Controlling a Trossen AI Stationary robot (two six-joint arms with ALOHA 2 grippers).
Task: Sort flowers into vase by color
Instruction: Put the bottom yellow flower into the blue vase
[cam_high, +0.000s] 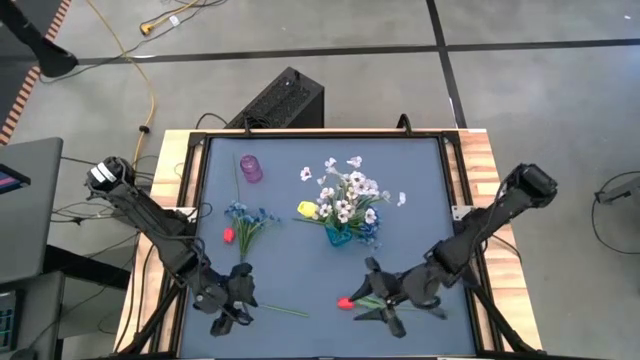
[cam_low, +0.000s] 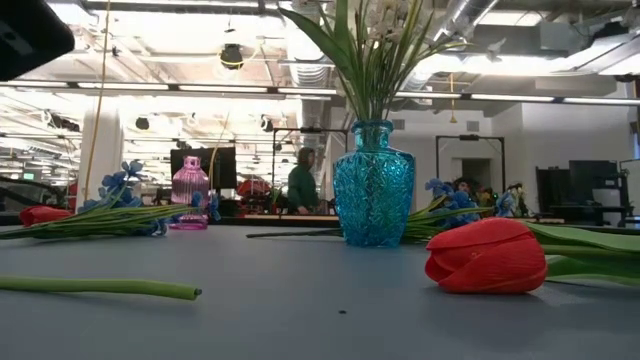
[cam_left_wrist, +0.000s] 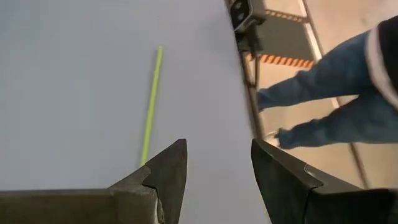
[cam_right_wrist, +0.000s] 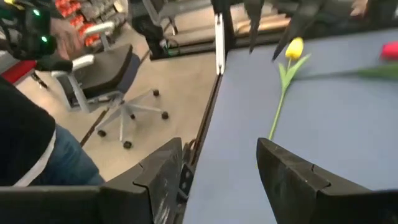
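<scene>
Left gripper (cam_left_wrist: 214, 171) hangs with fingers parted around nothing beside a thin green stem (cam_left_wrist: 151, 102), its yellow blossom still on; right gripper (cam_right_wrist: 217, 171) gapes empty.

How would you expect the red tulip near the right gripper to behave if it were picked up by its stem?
The red tulip lies flat on the table, its plump head on a long thin stem, so it would probably droop head-down. It looks light, likely artificial. The slim stem may twist or slip in the open right gripper.
</scene>
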